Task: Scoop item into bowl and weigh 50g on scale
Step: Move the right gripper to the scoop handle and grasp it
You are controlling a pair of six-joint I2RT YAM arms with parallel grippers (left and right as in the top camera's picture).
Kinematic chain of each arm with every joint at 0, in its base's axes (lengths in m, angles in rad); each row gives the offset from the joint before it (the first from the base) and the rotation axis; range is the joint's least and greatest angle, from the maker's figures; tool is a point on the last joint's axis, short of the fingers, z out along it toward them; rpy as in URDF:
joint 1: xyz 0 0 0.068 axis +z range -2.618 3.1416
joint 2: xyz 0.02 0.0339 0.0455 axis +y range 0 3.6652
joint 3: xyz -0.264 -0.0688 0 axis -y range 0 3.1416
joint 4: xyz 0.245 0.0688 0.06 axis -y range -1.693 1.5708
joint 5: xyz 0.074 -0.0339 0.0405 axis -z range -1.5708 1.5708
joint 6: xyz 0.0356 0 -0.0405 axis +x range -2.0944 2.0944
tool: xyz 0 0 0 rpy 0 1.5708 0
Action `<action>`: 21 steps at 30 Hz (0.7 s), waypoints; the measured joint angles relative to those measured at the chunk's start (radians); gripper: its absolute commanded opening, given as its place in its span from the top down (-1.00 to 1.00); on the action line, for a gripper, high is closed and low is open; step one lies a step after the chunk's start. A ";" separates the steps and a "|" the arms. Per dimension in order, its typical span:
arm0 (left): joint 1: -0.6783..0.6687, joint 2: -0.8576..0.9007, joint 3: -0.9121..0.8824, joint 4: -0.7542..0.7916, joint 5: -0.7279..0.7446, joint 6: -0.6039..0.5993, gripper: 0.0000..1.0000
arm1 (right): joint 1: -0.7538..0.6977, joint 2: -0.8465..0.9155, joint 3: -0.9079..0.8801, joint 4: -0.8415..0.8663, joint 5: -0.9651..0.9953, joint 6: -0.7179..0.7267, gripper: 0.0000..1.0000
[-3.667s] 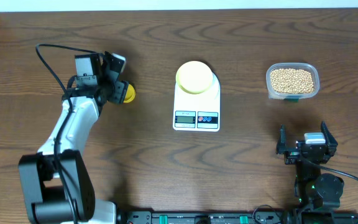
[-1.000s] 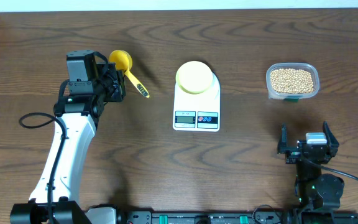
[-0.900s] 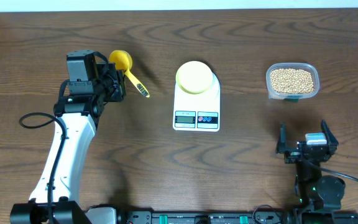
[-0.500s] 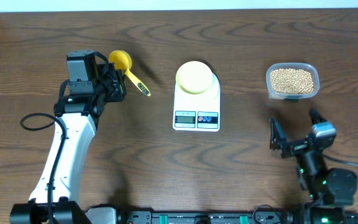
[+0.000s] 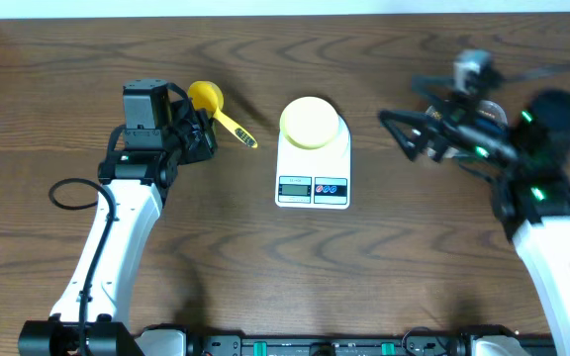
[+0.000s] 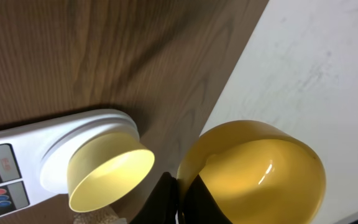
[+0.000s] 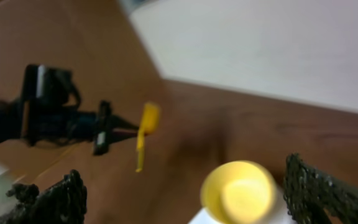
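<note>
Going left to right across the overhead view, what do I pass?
From the left: left gripper shut on the yellow scoop → white scale with the bowl on it → open right gripper.

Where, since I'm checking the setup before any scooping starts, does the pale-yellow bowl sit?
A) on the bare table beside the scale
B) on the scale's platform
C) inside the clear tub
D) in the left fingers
B: the bowl rests on the round platform of the scale, and the left fingers hold only the yellow scoop.
</note>
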 measured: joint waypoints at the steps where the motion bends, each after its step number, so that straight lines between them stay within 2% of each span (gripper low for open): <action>1: 0.000 0.000 0.000 -0.002 0.001 -0.001 0.85 | 0.027 0.042 0.021 -0.002 -0.014 0.003 -0.99; 8: 0.000 0.000 0.000 -0.001 0.071 -0.007 0.85 | 0.239 0.324 0.121 0.053 -0.055 0.020 -0.99; 15: -0.026 0.000 0.000 -0.001 0.088 -0.089 0.84 | 0.258 0.400 0.122 0.106 -0.041 0.066 -0.97; 16: -0.035 0.000 0.000 -0.001 0.088 -0.105 0.85 | 0.261 0.400 0.122 0.113 -0.030 0.085 -0.93; 18: -0.058 0.000 0.000 -0.002 0.087 -0.143 0.85 | 0.275 0.400 0.124 0.122 0.008 0.134 -0.65; 21: -0.090 0.000 0.000 0.005 0.068 -0.193 0.85 | 0.331 0.400 0.125 0.122 0.106 0.203 -0.43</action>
